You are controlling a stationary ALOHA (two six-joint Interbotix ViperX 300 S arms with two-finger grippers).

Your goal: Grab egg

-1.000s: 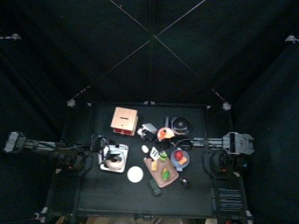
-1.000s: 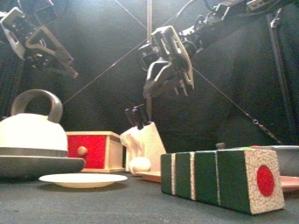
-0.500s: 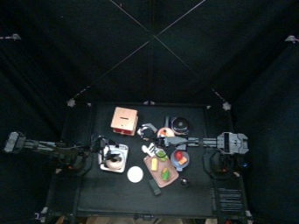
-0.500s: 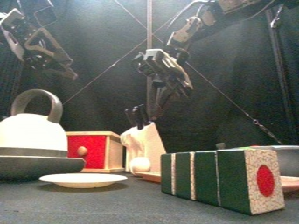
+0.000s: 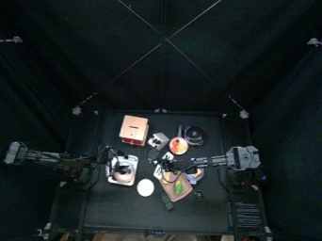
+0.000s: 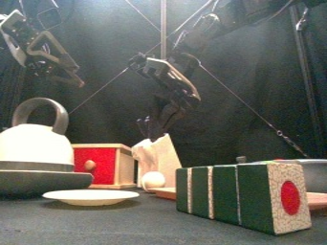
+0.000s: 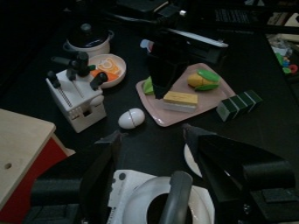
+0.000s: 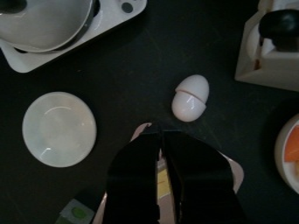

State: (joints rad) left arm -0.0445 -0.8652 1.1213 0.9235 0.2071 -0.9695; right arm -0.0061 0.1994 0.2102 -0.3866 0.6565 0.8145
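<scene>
The egg [image 8: 191, 96] is a small white oval lying on the black table, just ahead of my right gripper [image 8: 163, 134], whose jaws are pressed together with nothing between them. In the front view the egg [image 6: 153, 179] rests by the knife block while the right gripper [image 6: 167, 107] hangs well above it. Seen from the left wrist, the egg [image 7: 132, 118] lies beside the pink cutting board [image 7: 208, 107]. My left gripper [image 7: 152, 140] stands open above the kettle, holding nothing.
A white kettle [image 8: 47, 19] on its tray and a flat white plate [image 8: 59, 129] lie left of the egg. A knife block [image 7: 73, 98], a red box [image 6: 102, 164] and a green striped block [image 6: 243, 194] stand close by. Food sits on the cutting board.
The right arm has reached further left across the table, bringing its shut gripper over the egg. The left arm has not moved.
</scene>
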